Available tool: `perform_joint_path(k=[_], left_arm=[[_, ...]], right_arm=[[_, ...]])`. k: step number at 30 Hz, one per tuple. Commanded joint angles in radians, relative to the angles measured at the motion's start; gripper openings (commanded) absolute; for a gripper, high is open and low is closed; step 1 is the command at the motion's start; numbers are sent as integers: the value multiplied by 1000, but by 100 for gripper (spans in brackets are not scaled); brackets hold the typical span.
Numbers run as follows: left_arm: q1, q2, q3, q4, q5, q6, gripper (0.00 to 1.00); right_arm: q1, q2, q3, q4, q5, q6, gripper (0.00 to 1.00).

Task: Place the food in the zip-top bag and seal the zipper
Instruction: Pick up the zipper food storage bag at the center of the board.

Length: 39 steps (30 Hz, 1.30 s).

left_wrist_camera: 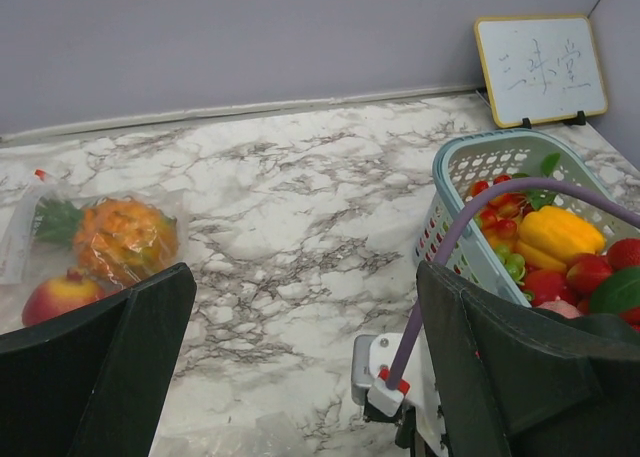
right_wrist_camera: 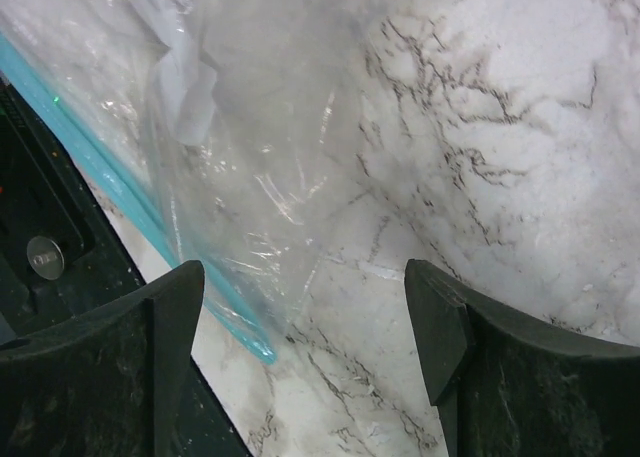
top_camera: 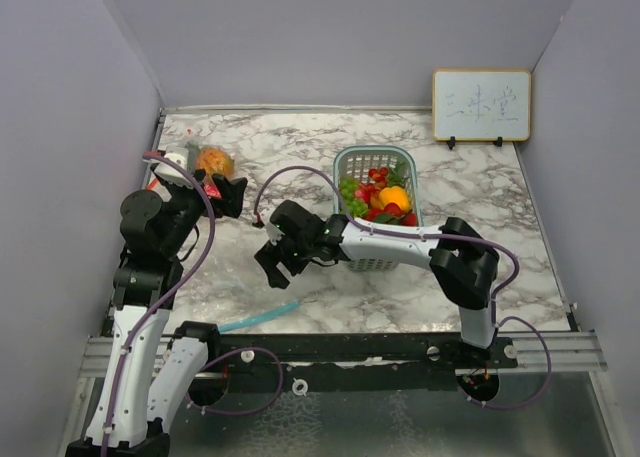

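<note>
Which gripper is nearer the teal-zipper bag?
Right. The right gripper hangs open over the teal-zipper bag; the left gripper is farther back, near the toy pineapple at the far left.

**A:** What carries everything?

**B:** A white, marble-patterned tabletop (top_camera: 470,237) with grey veins.

**A:** And what lies directly on it?

**B:** A teal mesh basket (top_camera: 372,150) stands right of centre, towards the back. A small whiteboard (top_camera: 481,104) stands in the far right corner.

**A:** Anything on the left?

**B:** At the far left there is an orange toy fruit (left_wrist_camera: 125,239) under crinkled clear plastic, with a peach (left_wrist_camera: 60,297) just beside it. Near the front edge, left of centre, a clear zip-top bag (right_wrist_camera: 250,127) lies flat, its teal zipper strip (top_camera: 258,318) angled along the tabletop.
</note>
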Motion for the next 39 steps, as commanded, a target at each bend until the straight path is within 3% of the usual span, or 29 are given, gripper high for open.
perform_joint_path(k=[1,10,14,16,19,20,26,35,39], left_arm=[[-3,-17,10,4,-1,7,96],[-5,-21,12,0,-1,9,96],[-4,-21,12,-2,-5,10,96],[-5,-21,8,-1,-7,10,96],[-5,-23,8,-1,-9,7,96],[-4,-24,9,0,-9,8,96],[-6,-19,44,-7,9,2,93],[-21,-34,71,3,136,14,63],[-31,-64,47,11,293,112,58]], right_arm=[[53,57,63,-26,41,-19,83],[62,138,56,22,23,15,85],[74,132,27,40,24,26,76],[76,126,8,55,23,31,57],[77,112,-13,70,38,39,10],[76,106,-13,67,52,39,2],[75,-20,37,12,250,31,1],[15,-201,175,-10,412,-20,1],[-38,-224,228,-47,403,-44,1]])
